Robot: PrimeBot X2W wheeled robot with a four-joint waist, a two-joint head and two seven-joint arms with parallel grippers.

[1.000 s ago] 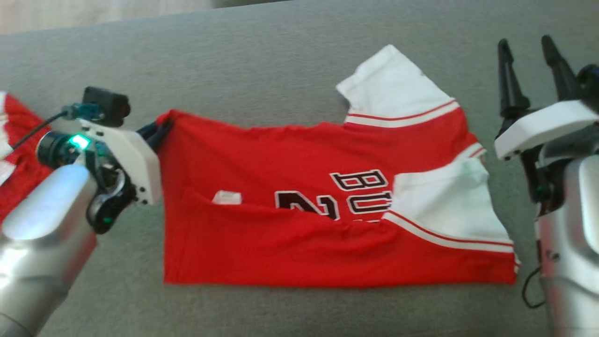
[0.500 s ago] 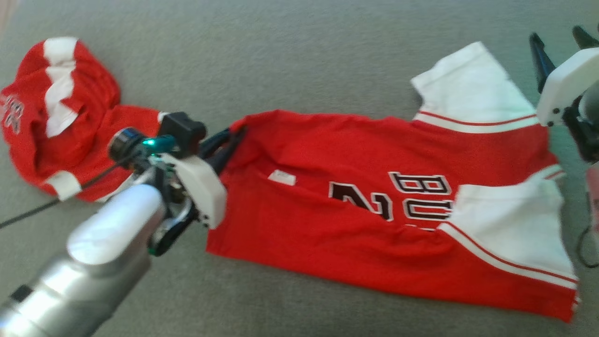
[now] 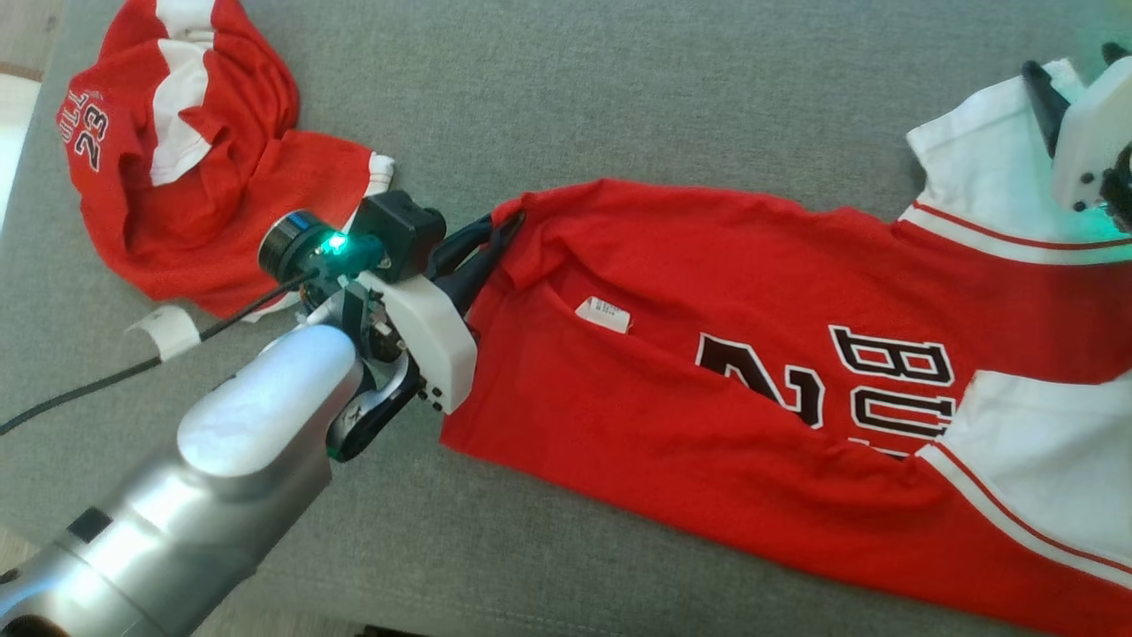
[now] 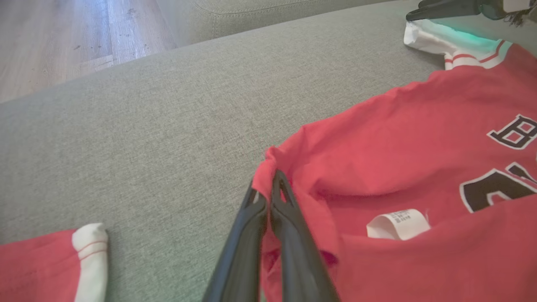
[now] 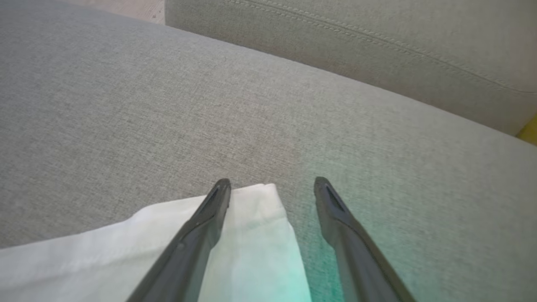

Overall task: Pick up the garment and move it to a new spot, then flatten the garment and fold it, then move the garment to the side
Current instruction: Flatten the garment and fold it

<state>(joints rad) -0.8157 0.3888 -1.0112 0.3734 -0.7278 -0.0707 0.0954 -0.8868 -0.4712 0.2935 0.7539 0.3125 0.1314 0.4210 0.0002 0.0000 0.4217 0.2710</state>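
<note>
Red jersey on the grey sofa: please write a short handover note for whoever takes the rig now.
Left gripper: shut on the jersey corner.
Right gripper: open, over the white sleeve, holding nothing.
The jersey lies spread on the sofa cushion, one edge seemingly folded over its lettering. A second red garment lies crumpled to its left.
To do: finish folding, then move it to the side.

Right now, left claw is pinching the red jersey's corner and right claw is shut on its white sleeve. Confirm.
Not quite: the right claw is open over the white sleeve, per the right wrist view. The left claw does pinch a corner of the red jersey.
</note>
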